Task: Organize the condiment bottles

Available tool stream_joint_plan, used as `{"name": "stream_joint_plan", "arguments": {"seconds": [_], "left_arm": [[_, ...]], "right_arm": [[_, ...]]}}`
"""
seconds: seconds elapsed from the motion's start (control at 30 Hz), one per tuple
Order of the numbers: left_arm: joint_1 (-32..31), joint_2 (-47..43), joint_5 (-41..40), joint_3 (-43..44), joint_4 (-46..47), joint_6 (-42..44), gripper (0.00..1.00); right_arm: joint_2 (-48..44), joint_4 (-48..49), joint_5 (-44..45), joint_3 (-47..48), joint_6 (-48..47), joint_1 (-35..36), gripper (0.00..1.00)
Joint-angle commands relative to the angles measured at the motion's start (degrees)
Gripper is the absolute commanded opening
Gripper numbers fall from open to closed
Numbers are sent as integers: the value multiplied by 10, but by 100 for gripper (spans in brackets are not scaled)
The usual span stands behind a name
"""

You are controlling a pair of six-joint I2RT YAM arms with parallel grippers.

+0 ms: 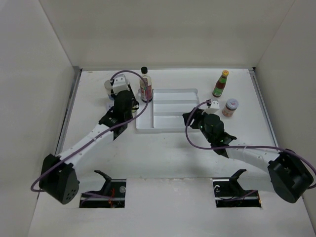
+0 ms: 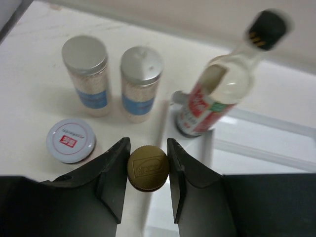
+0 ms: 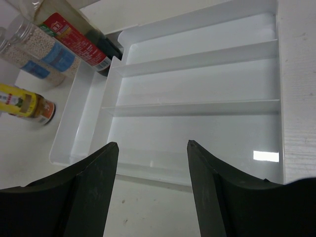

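1. Left gripper (image 2: pixel 147 150): jaws clamped on the gold cap (image 2: pixel 148 169) of a small bottle, just beside the left edge of the white divided tray (image 1: pixel 173 92).
2. Right gripper (image 3: pixel 152 148): jaws apart, nothing between them, at the tray's edge.
3. Beyond the cap stand two silver-lidded shakers (image 2: pixel 140 81), a low white-lidded jar (image 2: pixel 71 139) and a black-capped red-labelled bottle (image 2: pixel 217 98).
4. Right of the tray are a red sauce bottle (image 1: pixel 221 84) and a small jar (image 1: pixel 230 107).

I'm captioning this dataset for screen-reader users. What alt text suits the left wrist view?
The left fingers grip a gold bottle cap from both sides. Behind it stand two silver-lidded shakers with blue labels, a low white-lidded jar, and a tall clear bottle with a black cap and red label.
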Motion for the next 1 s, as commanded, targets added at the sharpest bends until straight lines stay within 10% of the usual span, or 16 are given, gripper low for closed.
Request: {"name": "stream_joint_plan", "arguments": {"seconds": [0.0, 0.23, 0.6, 0.97], "left_arm": [[-58, -55, -13, 23, 44, 10, 16], [-134, 67, 8, 136, 70, 15, 16], [-99, 307, 56, 378, 55, 38, 16], [-70, 412, 86, 442, 52, 44, 19]], "right_arm": [[-13, 34, 6, 4, 3, 0, 64], [-29, 27, 25, -5, 11, -12, 64], [-63, 24, 26, -26, 29, -40, 65], [-46, 23, 22, -19, 36, -41, 66]]}}
